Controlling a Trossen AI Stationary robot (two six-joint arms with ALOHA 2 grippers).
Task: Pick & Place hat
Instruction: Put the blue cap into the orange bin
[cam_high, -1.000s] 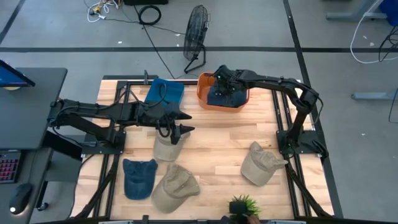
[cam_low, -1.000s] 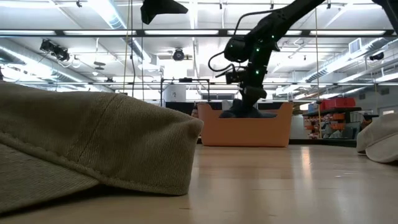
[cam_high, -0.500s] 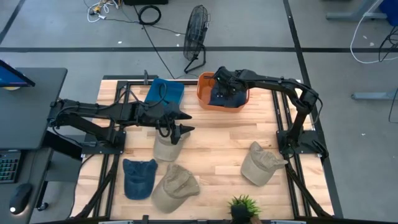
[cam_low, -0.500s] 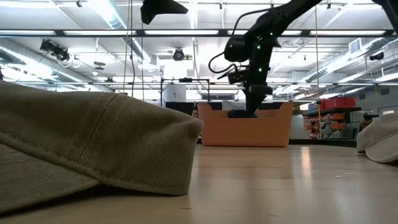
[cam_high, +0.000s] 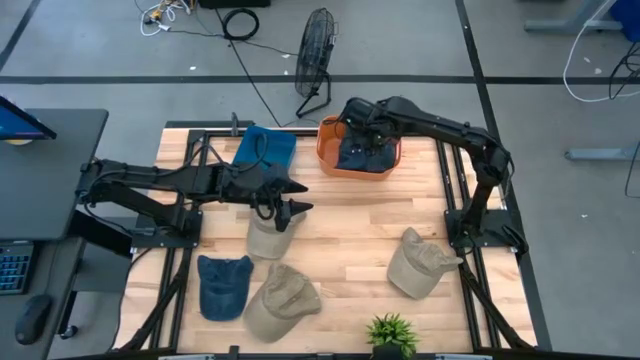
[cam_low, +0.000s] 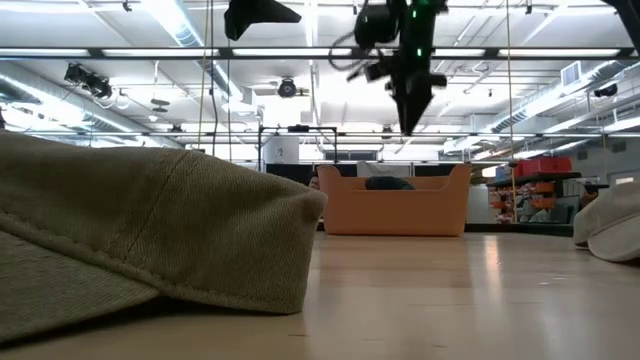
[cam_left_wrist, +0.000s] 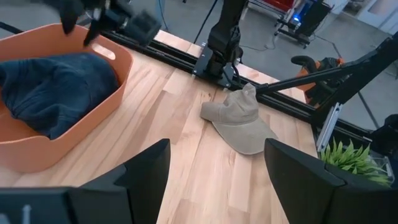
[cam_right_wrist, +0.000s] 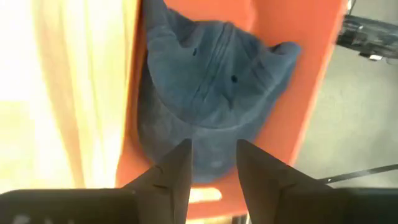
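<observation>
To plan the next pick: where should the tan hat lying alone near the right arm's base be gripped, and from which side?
Grip the tan hat on its crown, coming straight down from above. It lies flat with the domed soft crown uppermost and open table around it; the brim lies low on the wood, harder to pinch. The right end effector hangs over the orange bin.

No text, label or number is readable.

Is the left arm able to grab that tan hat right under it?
Probably yes: the left gripper hangs open right over the tan hat, with nothing lying between them.
</observation>
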